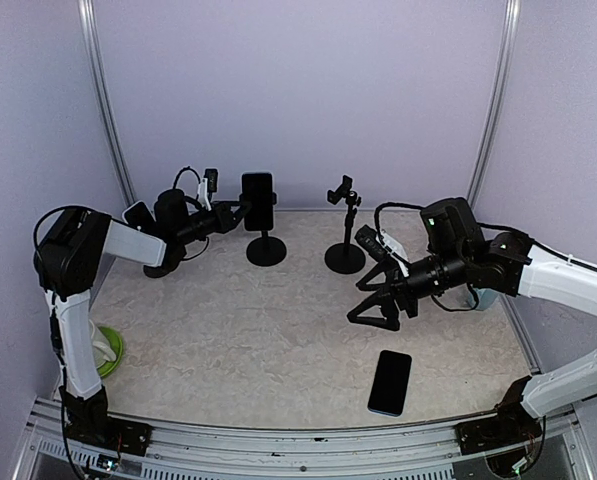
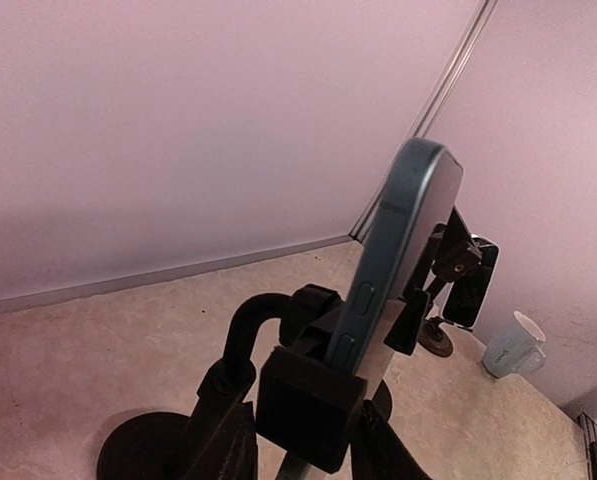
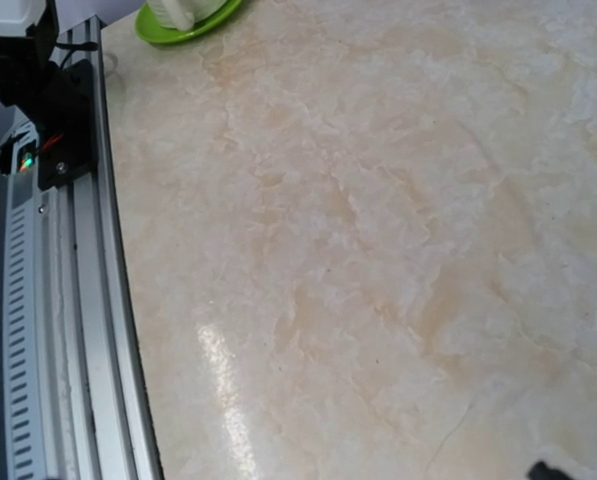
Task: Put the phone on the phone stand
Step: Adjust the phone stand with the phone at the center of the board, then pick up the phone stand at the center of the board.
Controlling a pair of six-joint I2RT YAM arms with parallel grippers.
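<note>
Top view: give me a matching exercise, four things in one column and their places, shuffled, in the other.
Things:
1 plate
2 cup
3 flat phone
4 empty stand

Places:
A back middle
B front, right of centre
C left edge
D right edge

Pairs: 1-C, 2-D, 3-B, 4-A

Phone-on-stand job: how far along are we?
Done: one phone stands upright at the left stand. In hand: left gripper is at that phone; whether it grips, or the phone is seated, can't tell. To do: release and retreat. A second phone lies flat, other stand empty, right gripper open.
</note>
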